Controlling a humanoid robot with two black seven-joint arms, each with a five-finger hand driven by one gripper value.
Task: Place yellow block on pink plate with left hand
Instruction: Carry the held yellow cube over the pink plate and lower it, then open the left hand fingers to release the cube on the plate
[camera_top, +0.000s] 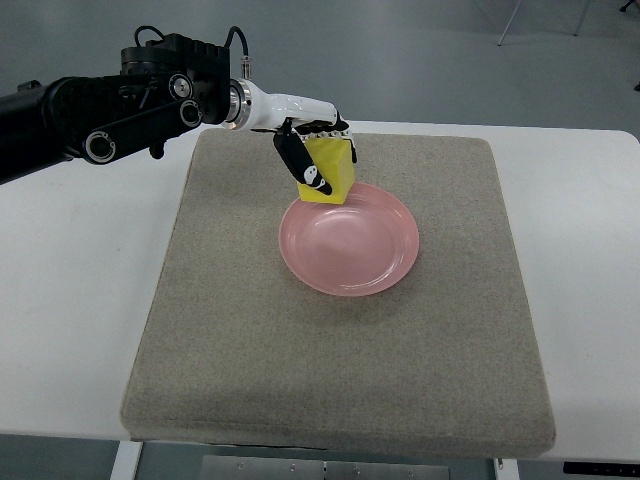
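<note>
White table (70, 300) fills most of the frame, with a grey floor showing along the top edge, and a beige felt mat (340, 350) lies across its middle. On the mat sits one pink plate (350, 245), just right of centre. One left hand (315, 150) reaches in from the upper left of the frame, its fingers (300, 165) clasped around the one yellow block (333, 168). The block hangs over the plate's upper left rim (whether its bottom corner already touches the rim I cannot tell).

By my reading, the carry is nearly over and the placing step is in hand. The next move calls for a short shift toward the plate's middle, down and to the right in the frame, then a lowering until the block rests on the dish, then release. Letting go at the rim could tip the block off onto the mat.

The right hand does not show.
</note>
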